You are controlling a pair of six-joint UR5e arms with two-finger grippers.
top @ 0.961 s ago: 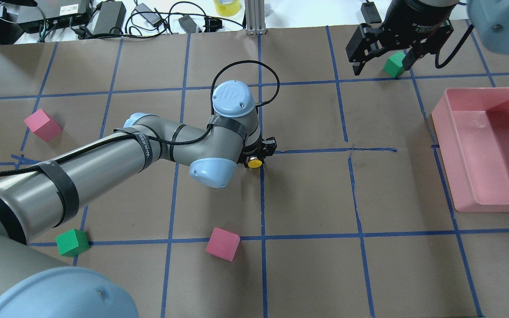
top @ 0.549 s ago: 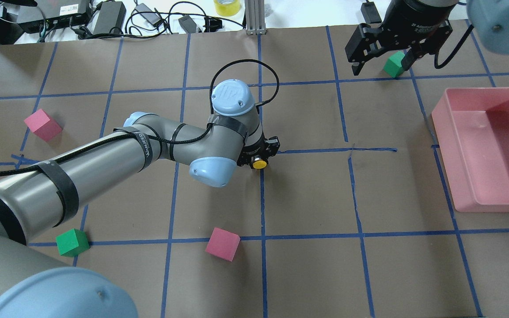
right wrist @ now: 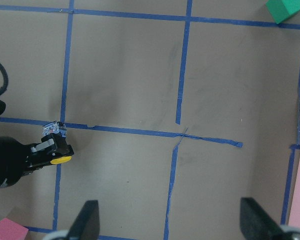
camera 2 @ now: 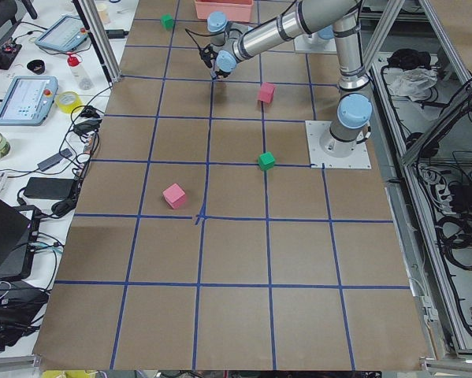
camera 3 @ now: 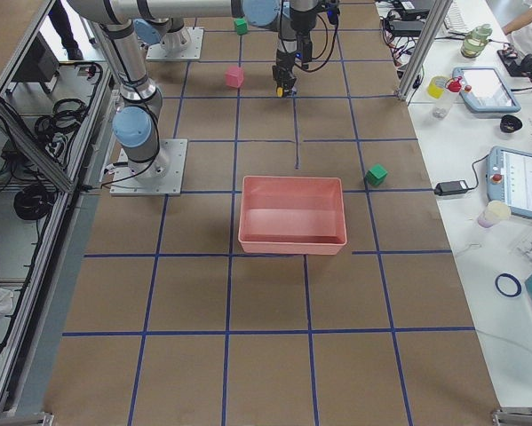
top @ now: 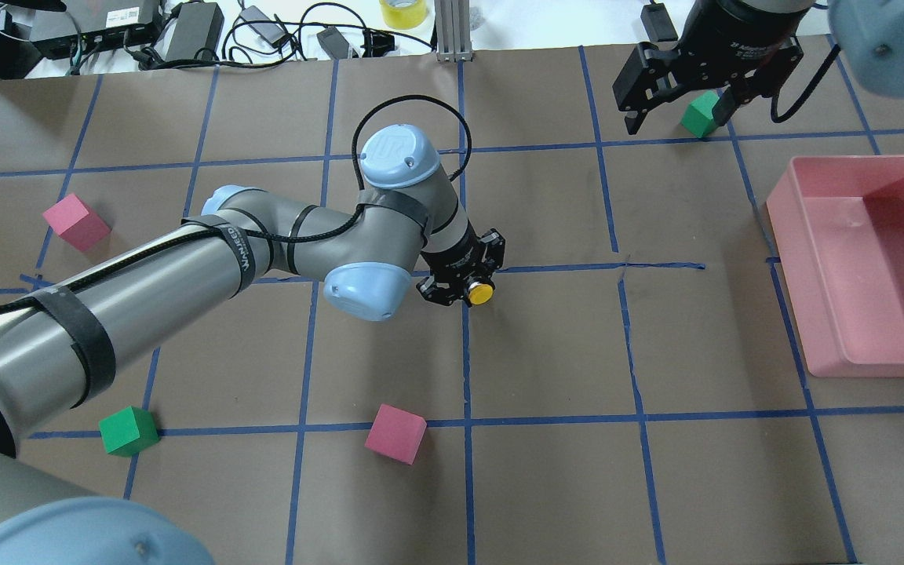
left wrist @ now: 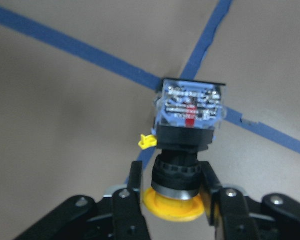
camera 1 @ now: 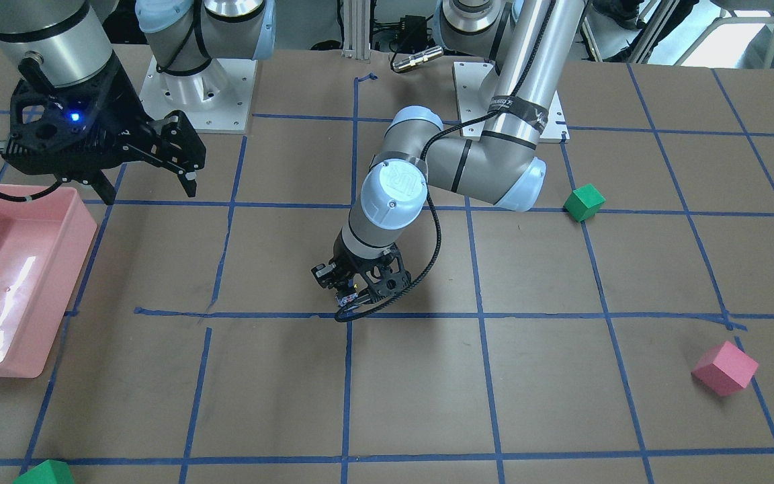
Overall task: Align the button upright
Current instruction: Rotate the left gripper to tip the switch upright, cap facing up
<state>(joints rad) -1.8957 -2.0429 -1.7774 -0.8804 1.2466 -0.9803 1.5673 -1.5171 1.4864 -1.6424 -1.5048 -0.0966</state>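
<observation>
The button shows in the left wrist view with its yellow cap (left wrist: 172, 207) nearest the camera, black body, and silvery base block (left wrist: 191, 105) pointing away over a blue tape cross. My left gripper (left wrist: 174, 192) is shut on the black body just behind the cap. In the overhead view the left gripper (top: 464, 276) is low over the table's middle and the yellow cap (top: 482, 293) sticks out sideways, so the button is tilted. I cannot tell if the base touches the table. My right gripper (top: 676, 102) is open and empty at the far right.
A pink bin (top: 817, 345) stands at the right edge. A green cube (top: 699, 114) lies beyond the right gripper. Pink cubes (top: 75, 222) (top: 395, 433) and another green cube (top: 129, 430) lie left and front. Blue tape lines grid the brown table.
My left wrist has swung and tilted, carrying the button; the yellow cap has moved a little to the right. The right gripper has barely moved.
</observation>
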